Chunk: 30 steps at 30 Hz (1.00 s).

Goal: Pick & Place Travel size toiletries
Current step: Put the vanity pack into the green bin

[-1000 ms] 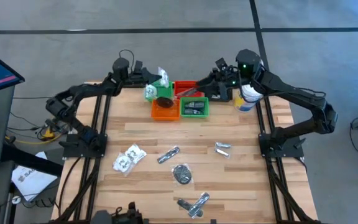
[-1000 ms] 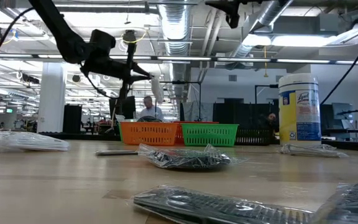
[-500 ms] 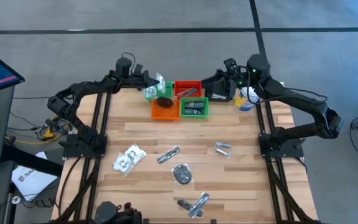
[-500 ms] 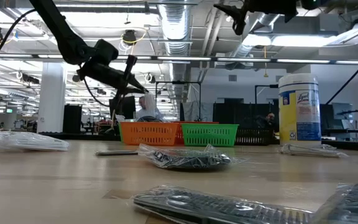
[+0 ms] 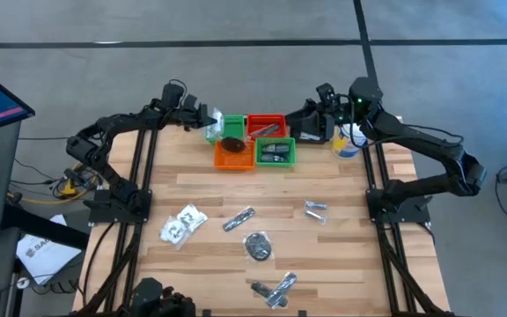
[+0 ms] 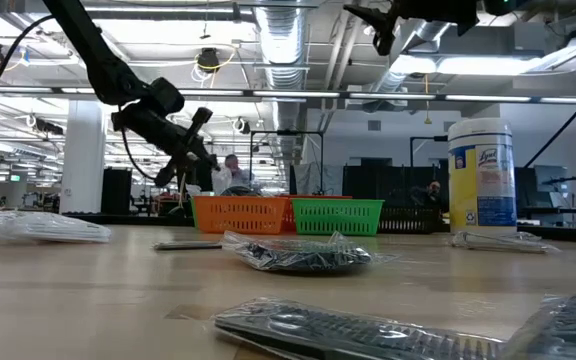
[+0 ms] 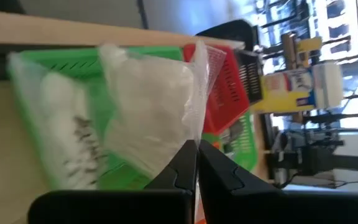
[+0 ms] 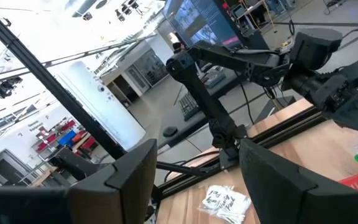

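Six toiletry packets on the table, one in the left claw over the trays

Your left claw (image 7: 194, 155) is pinched tight on the edge of a clear packet with white contents (image 7: 151, 106), fingertips together on the thin plastic so the bag hangs free. It is held above the green tray (image 5: 229, 125) at the table's far edge, which already holds a similar white-filled packet (image 7: 64, 134); you appear to be sorting like with like, judging by the placement. The left arm reaches in from the left rear corner, forearm nearly level, wrist angled down toward the tray.

Neighbouring trays: orange tray (image 5: 233, 155) holding a dark oval piece, red tray (image 5: 265, 124), second green tray (image 5: 275, 152) with dark contents.

Your right claw (image 5: 320, 99) waits with its fingers apart and empty, raised over the far right of the table beside the white wipes canister (image 5: 352, 141).

Awaiting pickup on the wooden table (image 5: 341, 264):
- white-filled packet (image 5: 181, 223)
- slim silvery sachet (image 5: 238, 218)
- silvery sachet (image 5: 315, 210)
- dark round piece in plastic (image 5: 258, 246)
- crossed pair of silvery sachets (image 5: 274, 290)
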Tool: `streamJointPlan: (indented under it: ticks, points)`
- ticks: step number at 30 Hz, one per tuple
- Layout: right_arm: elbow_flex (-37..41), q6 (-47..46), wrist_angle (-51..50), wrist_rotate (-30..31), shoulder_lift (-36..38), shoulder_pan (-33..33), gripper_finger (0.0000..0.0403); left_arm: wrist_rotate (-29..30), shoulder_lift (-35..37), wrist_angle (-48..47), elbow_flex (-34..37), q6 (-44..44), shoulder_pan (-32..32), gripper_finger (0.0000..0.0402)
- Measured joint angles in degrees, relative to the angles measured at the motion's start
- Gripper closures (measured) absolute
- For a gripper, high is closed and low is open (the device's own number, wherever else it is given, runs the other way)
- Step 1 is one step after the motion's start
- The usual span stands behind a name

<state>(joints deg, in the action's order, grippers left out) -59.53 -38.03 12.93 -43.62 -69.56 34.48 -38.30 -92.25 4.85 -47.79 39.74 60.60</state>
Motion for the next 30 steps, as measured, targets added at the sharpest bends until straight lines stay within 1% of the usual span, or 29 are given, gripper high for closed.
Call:
streamJointPlan:
  ticks: [6,13,17,22,30]
  points:
    - [0.0,0.0,0.0,0.0,0.0,0.0,0.0182,1.2,0.0,-3.7,0.0,-2.7,0.1,0.0401]
    - [0.0,-0.2,0.0,0.0,0.0,0.0,0.0182,3.2,0.0,-7.6,0.0,-2.2,0.1,0.0401]
    - [0.0,-0.2,0.0,0.0,0.0,0.0,0.0182,0.3,0.0,-7.9,0.0,-1.1,0.1,0.0401]
    - [0.0,-0.2,0.0,0.1,0.0,0.0,0.0182,-0.9,0.0,-8.0,-1.2,2.7,0.1,0.0401]
    - [0.0,-0.1,0.0,0.4,-0.1,0.0,0.0182,2.4,0.0,-11.3,-3.5,3.9,0.5,0.0401]
